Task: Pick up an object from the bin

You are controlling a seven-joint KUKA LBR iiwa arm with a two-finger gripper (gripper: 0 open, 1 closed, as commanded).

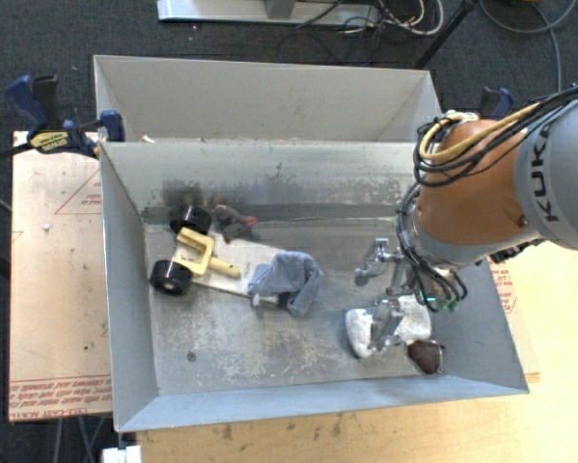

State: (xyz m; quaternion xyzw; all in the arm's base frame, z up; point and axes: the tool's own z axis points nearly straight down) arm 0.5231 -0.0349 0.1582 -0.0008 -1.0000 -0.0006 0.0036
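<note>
Gripper (389, 324) — over white lump (358, 329) (partly hidden)

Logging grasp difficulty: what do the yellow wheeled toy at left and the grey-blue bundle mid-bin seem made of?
Yellow toy with black wheels: likely hard plastic, smooth, crisp edges. Grey-blue crumpled bundle: probably soft fabric, matte, folded and drooping.

The gripper (390, 326) hangs over a white lump (358, 332) at the bin's (269, 360) front right, a brown lump (426, 356) beside it, a grey cloth (287, 278) and a yellow toy (194, 255) leftward.
</note>
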